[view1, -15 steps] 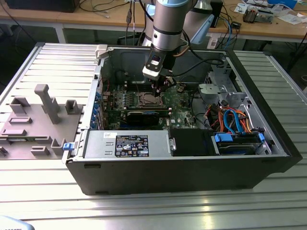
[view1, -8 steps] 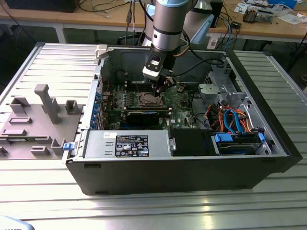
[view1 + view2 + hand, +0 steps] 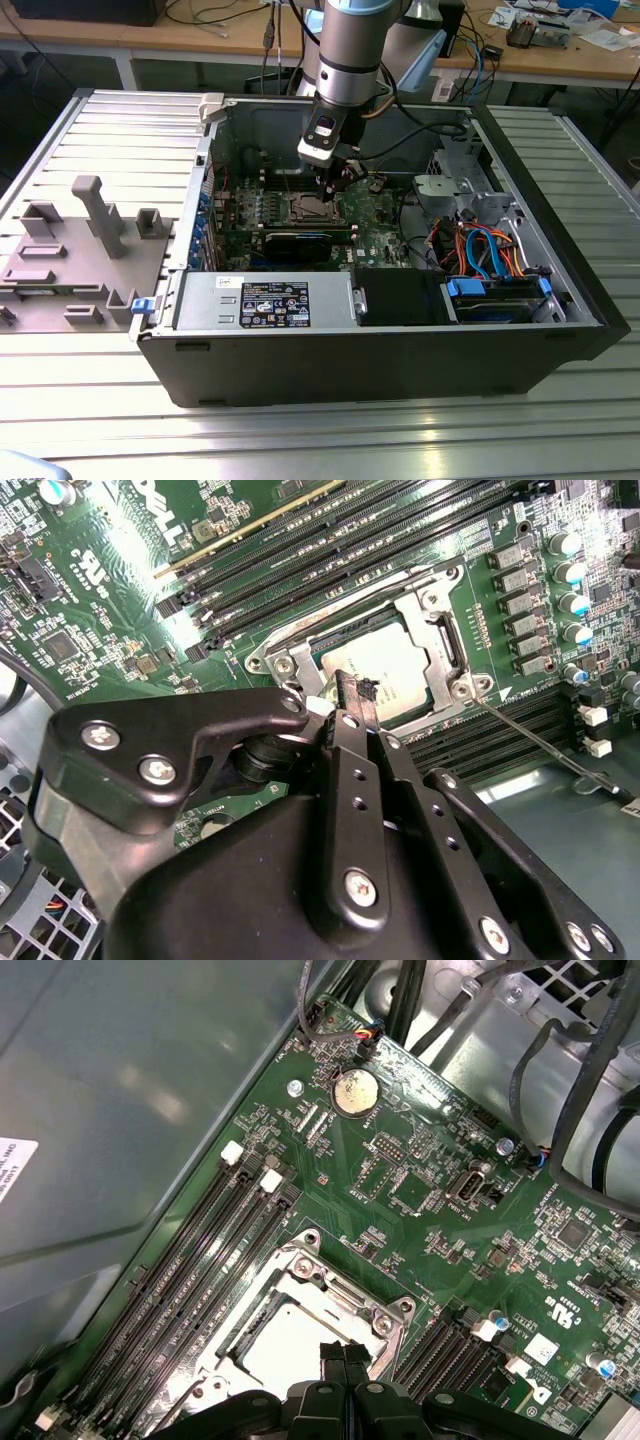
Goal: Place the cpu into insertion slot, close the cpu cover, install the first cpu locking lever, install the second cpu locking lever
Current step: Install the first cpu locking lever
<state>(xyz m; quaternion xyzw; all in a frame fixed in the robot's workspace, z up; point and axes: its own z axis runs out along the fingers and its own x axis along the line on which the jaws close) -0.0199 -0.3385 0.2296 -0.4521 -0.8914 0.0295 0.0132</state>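
Note:
Inside the open computer case (image 3: 560, 330), the insertion slot (image 3: 305, 207) sits on the green motherboard (image 3: 420, 1210). The cpu (image 3: 390, 660) lies flat in the slot, its pale metal top showing in both wrist views (image 3: 295, 1345). Around it the silvery cpu cover (image 3: 443, 640) lies down over its edges (image 3: 345, 1295). A thin locking lever (image 3: 550, 742) runs out sideways from one socket corner. My gripper (image 3: 335, 188) hangs right over the socket's edge, shut, with its black fingertips (image 3: 345, 1353) together and nothing seen between them (image 3: 357, 695).
Long black memory slots (image 3: 200, 1260) flank the socket on both sides. A black expansion card (image 3: 300, 242), the power supply (image 3: 265, 300) and a drive bay with blue and orange cables (image 3: 490, 255) fill the case. A grey fixture (image 3: 95, 215) stands on the slatted table at the exterior view's left.

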